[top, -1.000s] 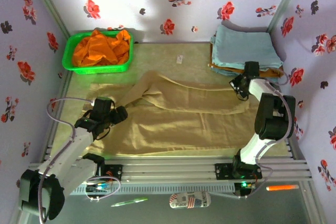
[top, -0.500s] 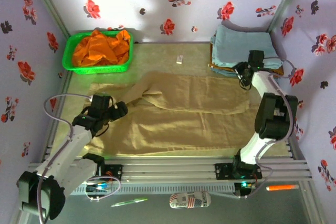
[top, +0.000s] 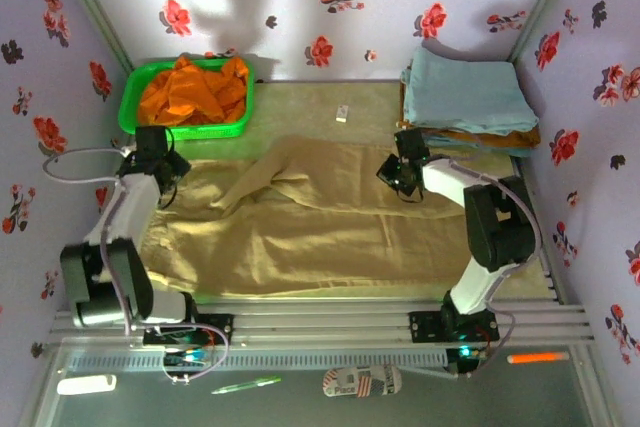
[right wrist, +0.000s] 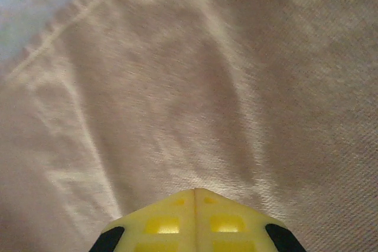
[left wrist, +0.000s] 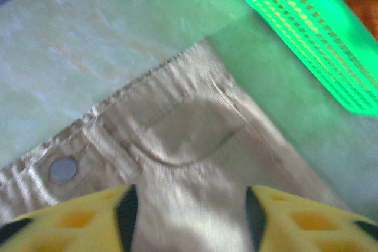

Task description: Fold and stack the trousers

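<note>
Floral-walled cell, pale tabletop [top: 300, 97]. Trousers [top: 320, 227] spread largely flat across centre of frame, waistband at left, legs toward right; no fold made, so folding and stacking both outstanding. Left tool [left wrist: 188, 205] parted over waistband corner. Right tool [right wrist: 195, 196] clenched against leg fabric; pinch indeterminate.

- The trousers [top: 320, 217]: soft, matt woven cloth with a fine diagonal weave and stitched seams.
- Their button [left wrist: 62, 170]: smooth, dull grey, metal-looking.
- The basket [top: 185, 131]: glossy green perforated plastic.
- The orange garment [top: 195, 87]: crumpled matt cloth.
- The table [left wrist: 77, 33]: smooth, pale, faintly sheened.
- The frame rail [top: 330, 319]: bare ribbed metal.
</note>
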{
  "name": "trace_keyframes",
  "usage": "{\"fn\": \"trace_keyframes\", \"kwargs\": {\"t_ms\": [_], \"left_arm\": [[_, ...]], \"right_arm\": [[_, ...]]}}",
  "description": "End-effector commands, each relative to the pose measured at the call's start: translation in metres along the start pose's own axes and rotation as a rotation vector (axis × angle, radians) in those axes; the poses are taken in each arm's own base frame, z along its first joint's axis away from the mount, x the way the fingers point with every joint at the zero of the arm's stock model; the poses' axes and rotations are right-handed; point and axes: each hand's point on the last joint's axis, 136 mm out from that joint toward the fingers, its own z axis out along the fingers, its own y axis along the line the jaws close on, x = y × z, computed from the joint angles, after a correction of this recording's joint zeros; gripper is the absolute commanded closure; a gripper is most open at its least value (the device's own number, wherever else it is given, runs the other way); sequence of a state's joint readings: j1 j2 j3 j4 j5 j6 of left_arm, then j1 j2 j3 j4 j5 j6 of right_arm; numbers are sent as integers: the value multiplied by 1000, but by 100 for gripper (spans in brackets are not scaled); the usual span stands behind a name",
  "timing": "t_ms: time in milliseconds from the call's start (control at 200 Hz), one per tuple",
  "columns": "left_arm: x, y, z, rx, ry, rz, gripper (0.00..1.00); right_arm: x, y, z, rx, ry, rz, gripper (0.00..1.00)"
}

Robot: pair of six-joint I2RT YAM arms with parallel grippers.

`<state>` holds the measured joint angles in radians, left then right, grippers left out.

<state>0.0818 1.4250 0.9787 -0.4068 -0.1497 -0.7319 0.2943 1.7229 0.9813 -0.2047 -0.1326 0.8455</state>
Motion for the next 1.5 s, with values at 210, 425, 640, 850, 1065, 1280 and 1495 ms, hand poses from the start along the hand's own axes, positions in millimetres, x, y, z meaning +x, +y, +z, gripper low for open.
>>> {"fn": "trace_keyframes", "kwargs": {"t_ms": [210, 425, 640, 850, 1065, 1280, 1495], "left_arm": [[-12, 13, 86, -159, 94, 4, 22], [-10, 3, 117, -157, 178, 98, 26], [-2, 4, 126, -139, 215, 113, 65], [-3, 7, 124, -142, 235, 124, 100], [-30, 5, 89, -127, 107, 102, 100], [-73, 0, 48, -118, -2, 61, 100], [-102, 0, 23, -135, -66, 42, 100]], "right_arm": [[1, 25, -7, -124, 23, -63, 63], [-2, 30, -16, -149, 13, -87, 54], [-13, 29, -29, -162, -9, -78, 53], [-20, 33, -46, -179, -38, -77, 53], [-22, 32, -54, -175, -57, -80, 54], [-22, 29, -52, -173, -61, -70, 54], [-24, 24, -49, -175, -58, -55, 55]]}}
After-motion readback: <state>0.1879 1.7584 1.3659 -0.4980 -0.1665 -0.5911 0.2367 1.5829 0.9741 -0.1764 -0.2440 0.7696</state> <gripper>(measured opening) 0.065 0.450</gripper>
